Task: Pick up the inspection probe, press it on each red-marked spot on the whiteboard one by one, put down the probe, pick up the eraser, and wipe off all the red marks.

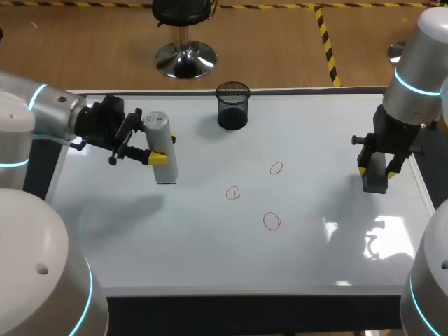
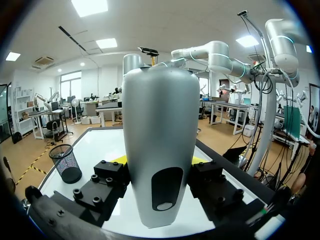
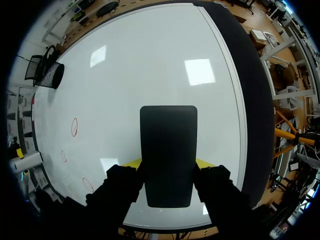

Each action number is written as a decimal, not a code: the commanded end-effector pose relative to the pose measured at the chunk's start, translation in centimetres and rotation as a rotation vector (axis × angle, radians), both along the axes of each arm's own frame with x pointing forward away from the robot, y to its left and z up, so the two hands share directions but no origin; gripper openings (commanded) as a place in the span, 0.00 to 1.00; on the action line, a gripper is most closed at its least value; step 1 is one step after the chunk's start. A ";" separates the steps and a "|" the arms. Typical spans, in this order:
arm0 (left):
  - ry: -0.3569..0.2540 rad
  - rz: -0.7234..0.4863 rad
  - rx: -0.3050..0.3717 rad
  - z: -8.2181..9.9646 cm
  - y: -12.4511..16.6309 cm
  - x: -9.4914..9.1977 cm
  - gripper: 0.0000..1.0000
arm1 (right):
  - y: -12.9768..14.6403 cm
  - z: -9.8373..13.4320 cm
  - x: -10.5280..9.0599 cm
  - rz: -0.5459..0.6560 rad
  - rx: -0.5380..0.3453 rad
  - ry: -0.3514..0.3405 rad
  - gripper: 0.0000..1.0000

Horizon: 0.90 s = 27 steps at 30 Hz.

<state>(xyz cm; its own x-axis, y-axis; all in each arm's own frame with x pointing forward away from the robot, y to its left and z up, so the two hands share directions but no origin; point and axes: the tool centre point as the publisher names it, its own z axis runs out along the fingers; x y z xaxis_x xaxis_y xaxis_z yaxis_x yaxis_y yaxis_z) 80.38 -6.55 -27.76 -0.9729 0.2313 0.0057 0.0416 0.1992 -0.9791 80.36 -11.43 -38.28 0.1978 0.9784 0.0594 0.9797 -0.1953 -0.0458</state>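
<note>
The white board (image 1: pixel 210 252) has a dark rim. Its glossy middle lies open between the arms and bears only three red rings (image 1: pixel 271 221). A black mesh cup (image 1: pixel 232 105) stands at the far edge. Near the left edge the left gripper (image 2: pixel 159 160) pinches the probe (image 2: pixel 160 125), a smooth silver shell that is broad above and tapers down. Its long axis is upright. By the right edge the right gripper (image 3: pixel 168 164) clamps the eraser (image 3: pixel 168 145), a matte black block with rounded corners. It is held clear of the board.
</note>
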 end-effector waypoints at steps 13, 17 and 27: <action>-0.009 0.050 0.010 0.4 5.1 -0.3 0.00 | -0.1 0.2 0.0 0.001 0.001 0.000 0.00; -0.012 0.063 0.015 0.5 5.9 -0.5 0.00 | -0.1 0.2 0.0 0.001 0.001 0.000 0.00; -0.014 0.072 0.019 0.9 7.1 -0.8 0.00 | -0.1 0.2 0.0 0.001 0.001 0.000 0.00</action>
<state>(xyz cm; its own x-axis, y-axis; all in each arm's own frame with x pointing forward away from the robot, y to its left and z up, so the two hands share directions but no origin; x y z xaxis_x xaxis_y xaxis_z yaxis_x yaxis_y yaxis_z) 79.92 0.07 -27.33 -0.9864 0.1645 0.0015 0.0354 0.2211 -0.9746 80.36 -11.43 -38.28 0.1978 0.9784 0.0594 0.9797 -0.1953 -0.0458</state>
